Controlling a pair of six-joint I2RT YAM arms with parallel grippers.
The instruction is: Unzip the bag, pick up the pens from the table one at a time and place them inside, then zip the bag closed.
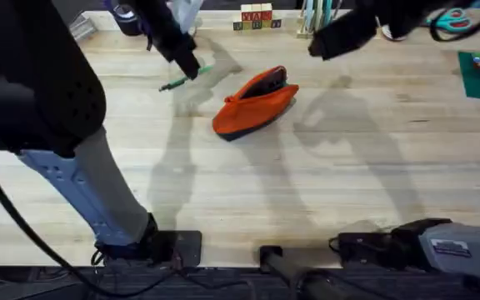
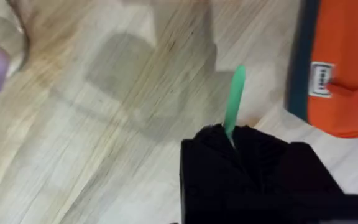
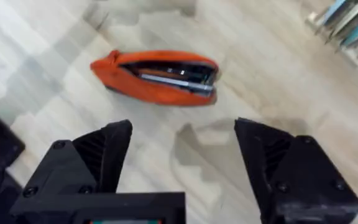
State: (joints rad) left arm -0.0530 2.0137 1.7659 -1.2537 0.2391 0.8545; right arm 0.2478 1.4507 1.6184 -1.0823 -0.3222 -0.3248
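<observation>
left tool (image 2: 232, 140) clamped, right tool (image 3: 182, 158) agape

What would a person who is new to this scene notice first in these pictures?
First comes the orange bag, lying unzipped near the middle of the table, with items visible inside through its opening. Next is the green pen, which the left gripper holds shut just to the left of the bag. The right gripper hangs open to the right of the bag.
</observation>
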